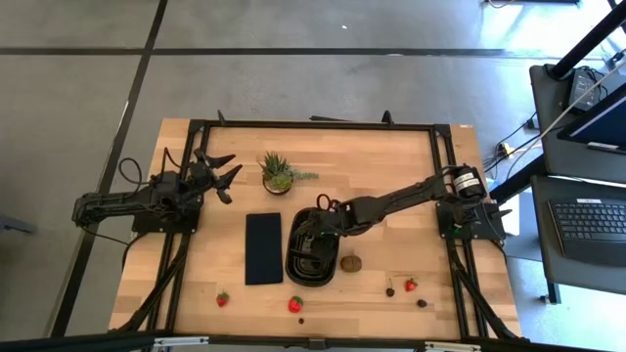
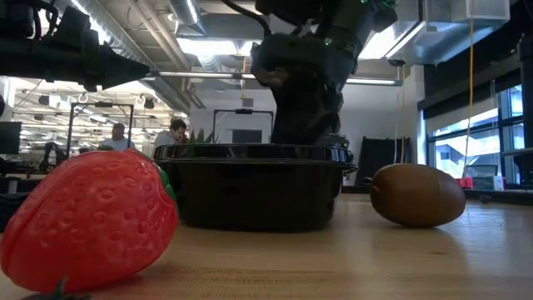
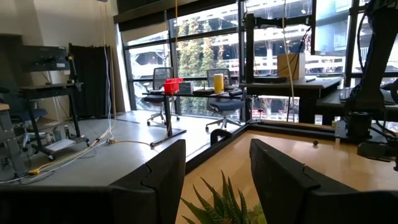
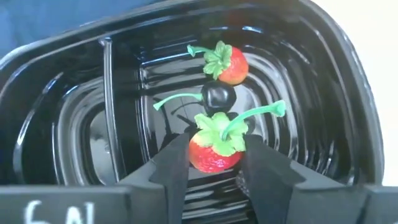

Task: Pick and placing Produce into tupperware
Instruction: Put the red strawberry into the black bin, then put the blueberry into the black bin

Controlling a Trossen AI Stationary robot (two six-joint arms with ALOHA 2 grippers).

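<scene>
**Right gripper holds a strawberry inside the tupperware**

Right gripper (image 4: pixel 214 158) reaches into the black tupperware (image 4: pixel 348 93), its fingers closed on a strawberry (image 4: pixel 214 149) with a green stem. Just beyond it on the ridged floor lie a dark berry (image 4: pixel 219 96) and a second strawberry (image 4: pixel 230 64). On the table, a kiwi (image 1: pixel 351 262) sits just beside the container, with more strawberries (image 1: pixel 294 304) and berries nearer the front edge. Left gripper (image 1: pixel 220 168) waits open near the potted plant (image 1: pixel 279 173)

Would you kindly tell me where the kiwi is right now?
In the high view, the kiwi lies on the table just right of the black tupperware, apart from it, left of a dark cherry.
</scene>
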